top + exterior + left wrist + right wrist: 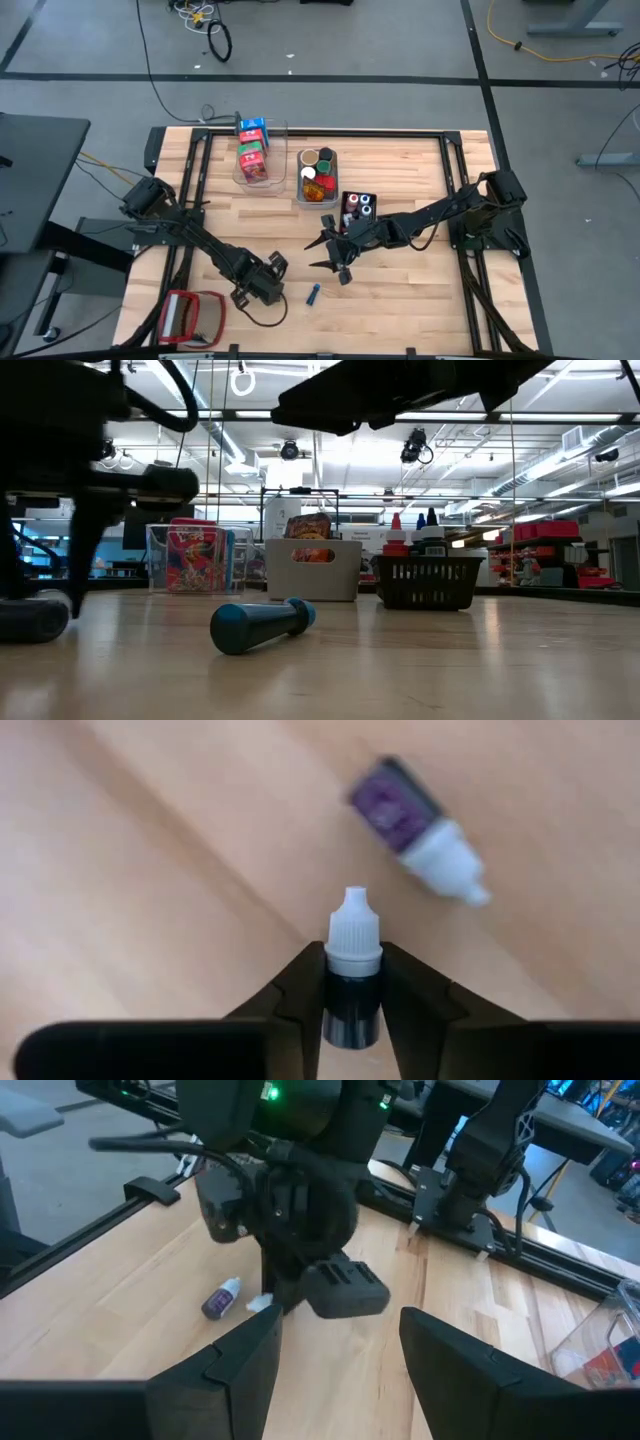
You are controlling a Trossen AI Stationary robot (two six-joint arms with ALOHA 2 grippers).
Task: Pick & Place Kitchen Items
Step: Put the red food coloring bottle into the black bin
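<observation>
The left arm is reaching low across the counter point(400, 290), and the left gripper point(352, 982) is clamping a small dark bottle point(352, 990) with a white cap between its two fingers, cap pointing forward. The right arm is extending from the right side of the counter, and the right gripper point(340, 1342) is hovering with its fingers spread wide and holding nothing, just beside the black bin point(358, 209).

No writing on the labels is legible.

A second small bottle point(313, 294), purple with a pale cap, is lying on its side on the counter, just beside the left gripper. Beyond it, a clear bin point(260, 152) is holding blue, red and green cartons, a grey bin point(317, 176) is holding round jars, and the black bin is holding capped bottles. A red-framed flat object point(192, 315) is lying near the left gripper.
</observation>
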